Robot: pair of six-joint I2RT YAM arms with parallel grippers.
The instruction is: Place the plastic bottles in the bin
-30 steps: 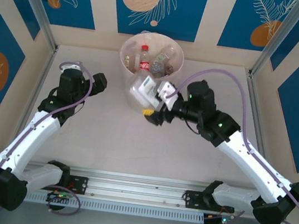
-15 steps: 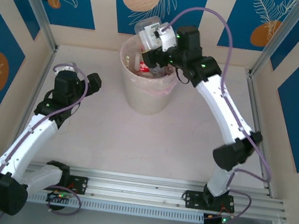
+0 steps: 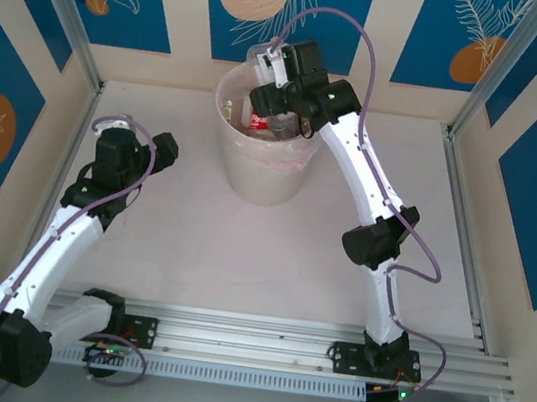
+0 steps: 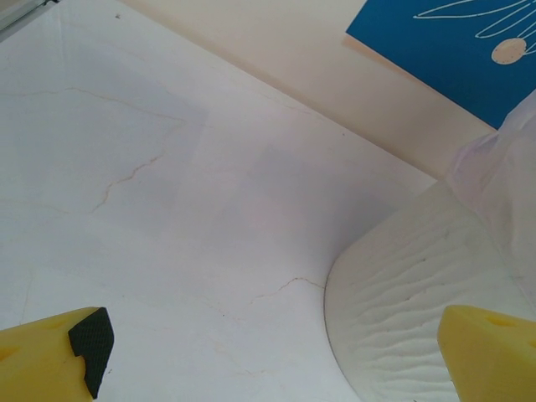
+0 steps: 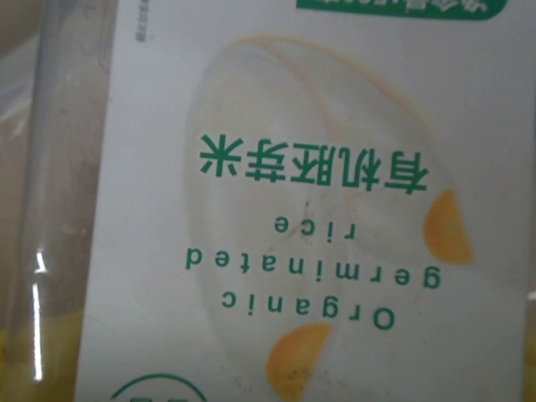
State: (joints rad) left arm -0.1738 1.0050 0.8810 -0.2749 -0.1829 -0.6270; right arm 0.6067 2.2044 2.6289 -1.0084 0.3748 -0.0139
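Note:
The bin [image 3: 258, 169], a pale cream bucket with a pinkish liner, stands at the back centre of the table. Several plastic bottles lie inside it, one with a red label [image 3: 258, 119]. My right gripper [image 3: 269, 92] hangs over the bin's mouth, shut on a clear plastic box whose white label [image 5: 285, 209] with green print and orange spots sits right against the right wrist camera. My left gripper [image 3: 162, 149] stands open over the table left of the bin. Its yellow fingertips [image 4: 59, 356] are wide apart with nothing between them, and the bin's ribbed wall [image 4: 402, 310] is beside the right one.
Cream walls with blue panels [image 3: 287, 7] close in the table on three sides, with metal posts [image 3: 60, 3] at the back corners. The right arm's elbow [image 3: 374, 242] stands raised over the table's right half. A rail [image 3: 247, 344] runs along the near edge.
My right arm has moved the box from in front of the bin to above its mouth. The left arm pulled back slightly.

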